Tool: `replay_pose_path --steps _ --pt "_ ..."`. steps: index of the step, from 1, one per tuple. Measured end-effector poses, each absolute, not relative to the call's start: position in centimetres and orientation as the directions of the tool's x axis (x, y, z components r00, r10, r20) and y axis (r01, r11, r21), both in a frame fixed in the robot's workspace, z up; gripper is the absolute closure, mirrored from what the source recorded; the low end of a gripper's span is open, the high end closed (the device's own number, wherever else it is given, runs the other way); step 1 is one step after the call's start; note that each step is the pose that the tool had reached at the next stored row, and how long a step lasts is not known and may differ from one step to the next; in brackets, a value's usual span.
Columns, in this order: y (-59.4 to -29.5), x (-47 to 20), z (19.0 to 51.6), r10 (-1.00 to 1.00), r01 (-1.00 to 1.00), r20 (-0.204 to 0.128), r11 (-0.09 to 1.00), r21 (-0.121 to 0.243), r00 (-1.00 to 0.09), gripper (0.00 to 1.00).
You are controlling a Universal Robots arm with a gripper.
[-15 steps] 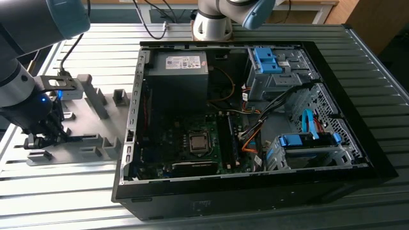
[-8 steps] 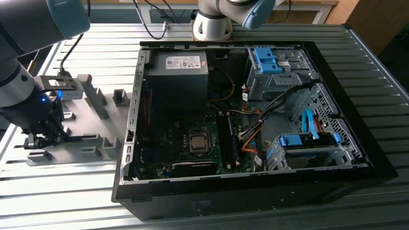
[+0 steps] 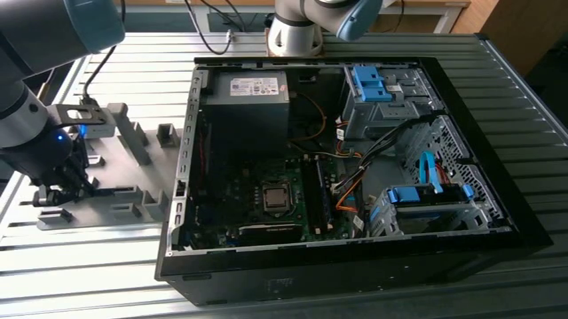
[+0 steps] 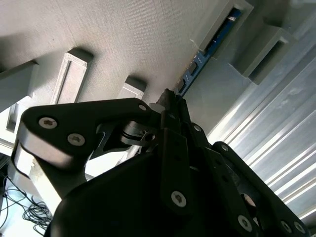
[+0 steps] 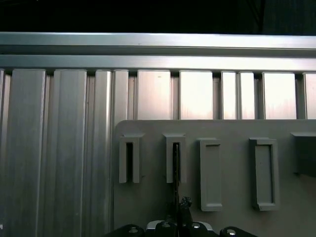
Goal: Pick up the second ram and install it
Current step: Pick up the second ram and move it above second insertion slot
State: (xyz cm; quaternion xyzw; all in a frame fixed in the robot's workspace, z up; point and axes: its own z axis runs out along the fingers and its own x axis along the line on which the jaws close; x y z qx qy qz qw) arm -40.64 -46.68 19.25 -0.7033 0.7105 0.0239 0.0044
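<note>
– So, what does the exterior view give you?

– My arm is down at the exterior view's left, with the gripper (image 3: 62, 195) low over the gray holder plate (image 3: 120, 169), which lies on the slatted metal table (image 3: 523, 86). The open computer case (image 3: 182, 199) stands just beside the plate, on the exterior view's right of it.

– And the second wrist view?

– There I see the ram stick (image 4: 207, 49), blue-green, standing on its edge along the plate (image 4: 123, 34) and running away from the gripper (image 4: 170, 98). Its far end sits in a gray slot block (image 4: 219, 22). Its near end goes in between my fingers (image 4: 173, 123), which stand narrow, pinched onto the stick.

– Does the first wrist view agree?

– It does. From there the stick (image 5: 176, 177) is edge-on, a thin dark line, with its far end in one slotted block (image 5: 169, 148) of the row on the plate (image 5: 232, 128). A like slotted block is near it on one side and two plain blocks stand on the other. The gripper (image 5: 178, 210) meets the stick at its near end, fingers close together around it. Beyond the plate I see the slats of the table (image 5: 49, 148).
</note>
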Motion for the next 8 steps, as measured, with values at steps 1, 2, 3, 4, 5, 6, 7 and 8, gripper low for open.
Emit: replay_pose_path --steps 1,2,3,4,5,6,7,8 --pt "-46.68 -40.64 19.35 -0.999 -1.0 -0.04 0.01 0.028 -0.011 0.86" --pt "-46.68 -40.64 19.47 -0.999 -1.0 -0.04 0.01 0.028 -0.011 0.86" --pt "-46.68 -40.64 19.58 -0.999 -1.0 -0.04 0.01 0.028 -0.011 0.86" --pt "-46.68 -40.64 19.71 -0.999 -1.0 -0.04 0.01 0.028 -0.011 0.86" --pt "-46.68 -40.64 19.84 -0.999 -1.0 -0.04 0.01 0.028 -0.011 0.86" --pt "-46.68 -40.64 19.99 -0.999 -1.0 -0.04 0.01 0.028 -0.011 0.86" --pt "-46.68 -40.64 20.14 -0.999 -1.0 -0.04 0.01 0.028 -0.011 0.86" --pt "-46.68 -40.64 20.32 -0.999 -1.0 -0.04 0.01 0.028 -0.011 0.86"
